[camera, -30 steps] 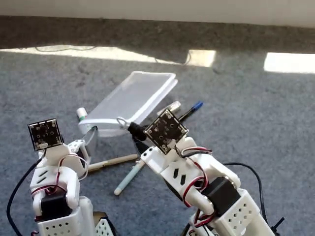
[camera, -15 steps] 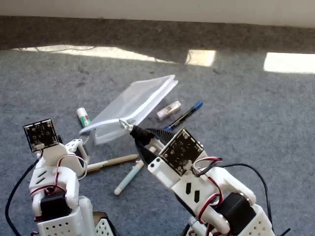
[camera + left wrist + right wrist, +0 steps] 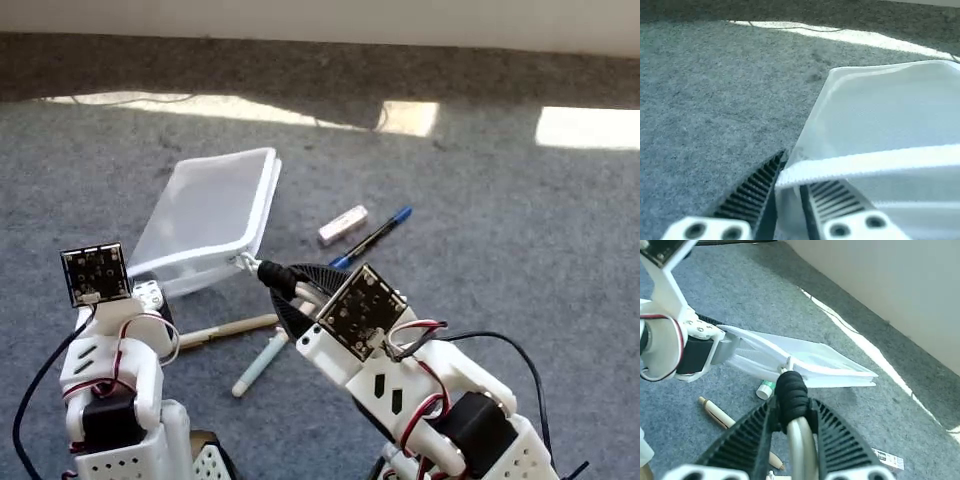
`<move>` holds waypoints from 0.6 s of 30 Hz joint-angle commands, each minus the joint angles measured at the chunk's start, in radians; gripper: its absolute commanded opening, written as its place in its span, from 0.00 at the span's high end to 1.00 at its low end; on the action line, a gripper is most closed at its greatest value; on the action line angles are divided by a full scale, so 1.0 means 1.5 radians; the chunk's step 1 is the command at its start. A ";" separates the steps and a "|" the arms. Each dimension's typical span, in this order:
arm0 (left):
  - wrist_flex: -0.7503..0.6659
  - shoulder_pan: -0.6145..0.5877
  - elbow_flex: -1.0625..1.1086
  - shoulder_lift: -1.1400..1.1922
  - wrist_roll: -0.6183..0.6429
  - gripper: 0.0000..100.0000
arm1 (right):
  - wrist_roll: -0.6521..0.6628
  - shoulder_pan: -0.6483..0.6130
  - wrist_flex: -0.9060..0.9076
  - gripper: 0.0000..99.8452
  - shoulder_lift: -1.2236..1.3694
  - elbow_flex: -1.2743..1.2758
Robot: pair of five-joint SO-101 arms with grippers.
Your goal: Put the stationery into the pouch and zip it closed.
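Pouch [image 3: 205, 215] swinging left on carpet [image 3: 520, 230] since earlier frame | left gripper [image 3: 792, 172] clamping its rim | right gripper [image 3: 792, 407] gripping black-sleeved zip pull [image 3: 791, 390] at pouch mouth | step, likely: releasing zip pull | next: leaving pull hanging free

Grey short-pile carpet [image 3: 520, 260] covers the floor. A pale wall [image 3: 320, 15] runs along its far edge, with a band of shadow [image 3: 300, 65] at its foot. Bright patches of sunlight [image 3: 585, 127] lie on the carpet, and a thin cable [image 3: 130, 99] crosses one
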 commanded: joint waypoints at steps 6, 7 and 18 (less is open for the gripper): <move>0.011 -0.002 -0.040 -0.001 -0.007 1.00 | 0.000 -0.001 -0.013 0.82 -0.010 -0.040; 0.011 -0.003 -0.041 -0.001 -0.012 1.00 | -0.002 0.001 -0.021 0.82 -0.010 -0.035; 0.054 -0.015 -0.159 0.007 -0.029 0.99 | -0.080 0.164 -0.102 0.81 0.097 -0.008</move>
